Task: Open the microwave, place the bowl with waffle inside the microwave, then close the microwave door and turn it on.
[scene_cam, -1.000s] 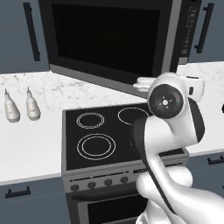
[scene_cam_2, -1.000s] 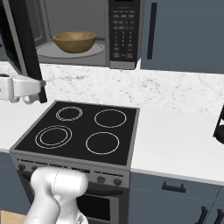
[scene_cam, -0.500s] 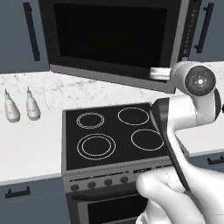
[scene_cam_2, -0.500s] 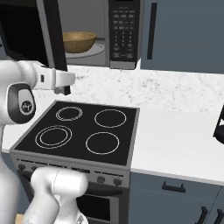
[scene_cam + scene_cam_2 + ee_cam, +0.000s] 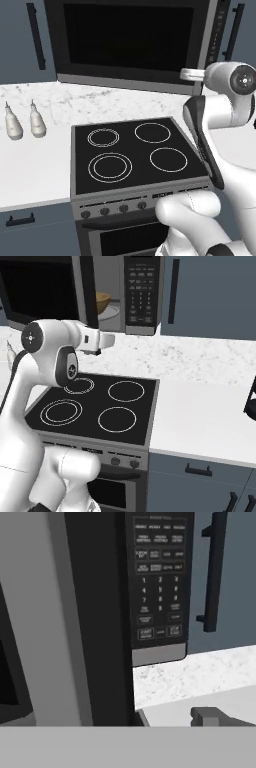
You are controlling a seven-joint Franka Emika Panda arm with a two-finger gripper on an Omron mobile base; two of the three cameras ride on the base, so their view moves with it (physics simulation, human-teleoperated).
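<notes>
The bowl with waffle (image 5: 102,302) sat inside the microwave (image 5: 142,293). My gripper (image 5: 111,340) was spread wide, empty, beside the half-open microwave door (image 5: 132,42). Closing it called for a steady flat push near its free edge.

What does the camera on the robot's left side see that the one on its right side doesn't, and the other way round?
Left base view alone: two pale bottles on the counter, and the microwave door face-on, swung partly out. Right base view alone: the bowl with waffle inside the microwave, seen past the door's edge, plus the button panel and a blue cabinet beside it. Both share the black stove with four rings, the marbled white counter and the white arm reaching toward the microwave.
</notes>
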